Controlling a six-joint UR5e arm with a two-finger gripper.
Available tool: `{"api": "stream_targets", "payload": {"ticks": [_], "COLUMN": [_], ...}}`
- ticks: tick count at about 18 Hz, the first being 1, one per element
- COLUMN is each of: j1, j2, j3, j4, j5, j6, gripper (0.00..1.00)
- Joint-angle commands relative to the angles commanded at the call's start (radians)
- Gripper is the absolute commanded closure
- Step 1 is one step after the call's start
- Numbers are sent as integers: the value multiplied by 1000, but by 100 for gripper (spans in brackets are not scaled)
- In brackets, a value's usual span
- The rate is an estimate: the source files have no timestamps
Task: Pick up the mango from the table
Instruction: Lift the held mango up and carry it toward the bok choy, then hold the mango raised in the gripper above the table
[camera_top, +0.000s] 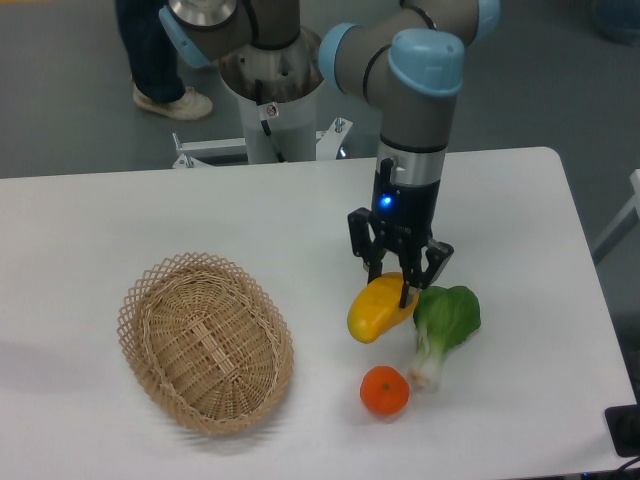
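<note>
While the gripper (393, 283) points down at a slant, its fingers are closed on the upper end of the mango (379, 309), which hangs tilted with its lower end toward the basket (205, 342). The fruit clears the table (150, 215). A bok choy (443, 324) lies just right of the mango, an orange (385, 391) sits nearer the front edge, and a person's legs (155, 60) stand behind the table

Person (160, 55) cropped at top edge (legs only); mango (378, 309) partly behind tool (392, 283).
</note>
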Motion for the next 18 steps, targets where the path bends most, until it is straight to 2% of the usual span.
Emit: {"api": "stream_targets", "payload": {"ticks": [18], "j1": [9], "j2": [-2], "j3": [11], "j4": [-9], "j5": [0], "j6": [11], "gripper": [55]}}
